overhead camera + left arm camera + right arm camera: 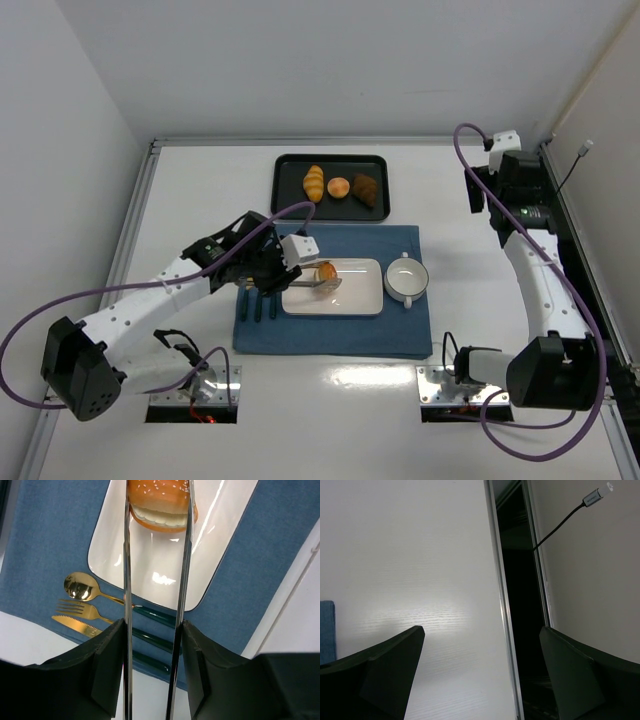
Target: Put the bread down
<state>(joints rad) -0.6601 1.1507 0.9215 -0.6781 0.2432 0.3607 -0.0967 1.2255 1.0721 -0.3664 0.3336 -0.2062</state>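
Top external view: the bread (326,271) is a small oval bun, golden-brown with a paler top. It lies over the middle of one white rectangular plate (360,297), pinched in a pair of metal tongs (312,284). The left hand (283,277) is closed around the tongs' arms. The plate sits on one blue placemat (330,335) in the middle of the tabletop (200,170), toward the near edge. One white cup (420,284) stands just right of the plate. One black tray (290,200) toward the far edge carries three other baked pieces. The right hand (478,188) hangs by the far right corner.

Left wrist view: the bread (161,505) shows an orange-brown crust dotted with pale seeds and a cream band across it. It is gripped between the two tong arms (126,580), which the left hand (152,630) clamps from both sides. I cannot tell whether the bun touches the plate (110,545). Beside the plate, on the placemat (50,530), lie one gold spoon (80,587), one fork (75,607) and one knife (75,624).

Right wrist view: the right hand (482,635) is spread wide with nothing between its fingers (390,670), over bare tabletop (410,555) at the right edge.
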